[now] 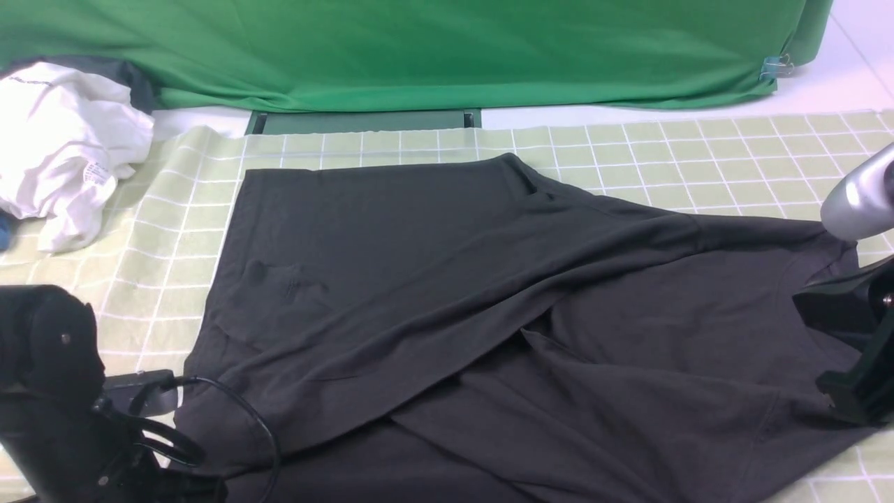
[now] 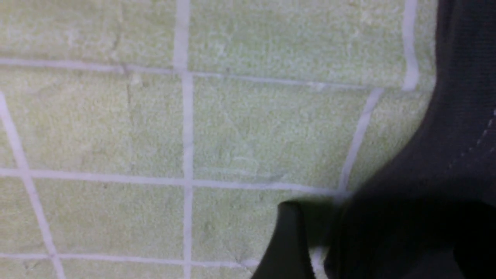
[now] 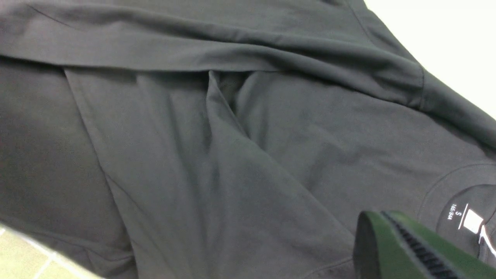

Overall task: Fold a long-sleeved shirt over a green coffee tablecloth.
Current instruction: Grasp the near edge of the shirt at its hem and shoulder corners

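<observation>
- My right claw (image 3: 374, 242) is clenched, near the neck label (image 3: 471, 223) of the black shirt (image 1: 447, 293).
- My left claw (image 2: 306, 244) is over the checked tablecloth (image 2: 116, 128), open and holding nothing.

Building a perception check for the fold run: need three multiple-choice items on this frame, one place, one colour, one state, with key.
1. Where does the white garment lie?
A) far left, on the checked tablecloth
B) near edge, centre
C) far right

2. What colour are the tablecloth's grid lines?
A) black
B) white
C) red

3. How is the black long-sleeved shirt?
A) balled up
B) spread out, a sleeve folded across its body
C) lifted off the cloth

Key:
1 A: the front view shows it crumpled at the far-left edge.
2 B: the left wrist view shows white lines on pale green.
3 B: it lies flat with a diagonal fold over it.
</observation>
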`<act>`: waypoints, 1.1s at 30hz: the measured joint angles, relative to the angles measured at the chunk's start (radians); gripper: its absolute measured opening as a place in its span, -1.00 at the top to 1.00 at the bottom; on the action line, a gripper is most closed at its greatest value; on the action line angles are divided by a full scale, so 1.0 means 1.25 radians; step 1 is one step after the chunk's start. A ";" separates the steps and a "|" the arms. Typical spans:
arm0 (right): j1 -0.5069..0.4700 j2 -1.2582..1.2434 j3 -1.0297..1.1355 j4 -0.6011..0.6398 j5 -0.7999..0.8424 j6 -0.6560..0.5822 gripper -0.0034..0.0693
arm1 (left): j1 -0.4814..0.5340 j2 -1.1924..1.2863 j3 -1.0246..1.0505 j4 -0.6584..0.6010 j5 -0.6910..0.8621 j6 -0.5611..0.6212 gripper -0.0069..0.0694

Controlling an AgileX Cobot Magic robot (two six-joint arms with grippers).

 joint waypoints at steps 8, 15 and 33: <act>0.000 0.000 0.000 0.020 0.041 -0.021 0.87 | 0.000 0.000 0.005 -0.020 0.019 0.012 0.42; 0.000 0.041 -0.009 0.143 0.183 -0.169 0.87 | 0.000 -0.024 0.007 -0.040 0.065 0.064 0.79; 0.001 0.326 0.072 0.260 0.089 -0.323 -0.29 | 0.000 -0.286 0.008 0.032 0.187 0.004 0.79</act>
